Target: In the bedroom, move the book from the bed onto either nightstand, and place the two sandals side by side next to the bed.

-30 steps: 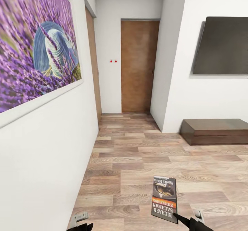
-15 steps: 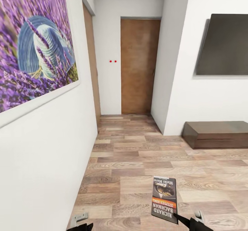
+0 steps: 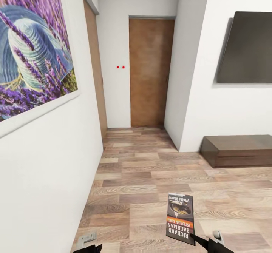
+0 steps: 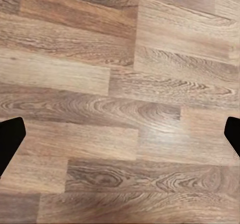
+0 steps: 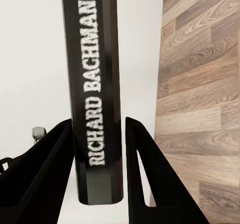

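Black right hand (image 5: pixel 97 184) cropped, pinching book (image 3: pixel 180 218), title upside-down

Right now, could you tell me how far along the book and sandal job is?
Done: the book is off the bed, clamped by its spine between the right gripper's fingers. In hand: the robot is carrying it over the wood-plank floor near a tan door. The left gripper is open, holding nothing. Left: setting the book on a nightstand and pairing both sandals beside the bed.
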Controlling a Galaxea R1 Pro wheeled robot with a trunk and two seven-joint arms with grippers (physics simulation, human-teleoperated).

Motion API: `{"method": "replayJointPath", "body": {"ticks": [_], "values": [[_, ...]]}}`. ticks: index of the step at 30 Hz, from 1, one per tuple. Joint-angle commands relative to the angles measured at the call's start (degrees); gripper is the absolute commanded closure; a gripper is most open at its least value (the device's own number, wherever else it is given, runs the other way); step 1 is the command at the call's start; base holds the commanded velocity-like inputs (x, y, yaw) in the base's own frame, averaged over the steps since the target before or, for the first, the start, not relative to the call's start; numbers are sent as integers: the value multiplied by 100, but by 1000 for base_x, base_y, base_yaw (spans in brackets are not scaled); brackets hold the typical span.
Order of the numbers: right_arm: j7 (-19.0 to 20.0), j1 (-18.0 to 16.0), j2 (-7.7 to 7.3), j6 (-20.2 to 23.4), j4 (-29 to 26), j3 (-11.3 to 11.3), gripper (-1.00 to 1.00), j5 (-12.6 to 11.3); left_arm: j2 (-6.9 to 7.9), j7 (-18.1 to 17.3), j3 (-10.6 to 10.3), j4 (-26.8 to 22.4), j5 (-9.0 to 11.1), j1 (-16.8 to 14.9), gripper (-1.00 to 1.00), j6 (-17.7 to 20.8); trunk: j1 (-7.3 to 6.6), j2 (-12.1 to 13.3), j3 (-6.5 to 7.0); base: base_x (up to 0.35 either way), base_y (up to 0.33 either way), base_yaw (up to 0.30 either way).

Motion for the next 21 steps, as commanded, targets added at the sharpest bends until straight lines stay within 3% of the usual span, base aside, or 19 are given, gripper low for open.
{"method": "replayJointPath", "body": {"ticks": [1,9,21], "values": [[19,-4,0,60,-2,-40,100,-10,1,-23,-48,7,55,-5,-100,-18,3,-3,-6,325,0,-13],[19,-4,0,60,-2,-40,100,-10,-1,-22,-50,7,55,-5,-100,-18,3,-3,-6,325,0,-45],[19,-4,0,60,-2,-38,100,-8,-1,-23,-49,7,55,-5,-100,-18,3,-3,-6,325,0,-183]]}}
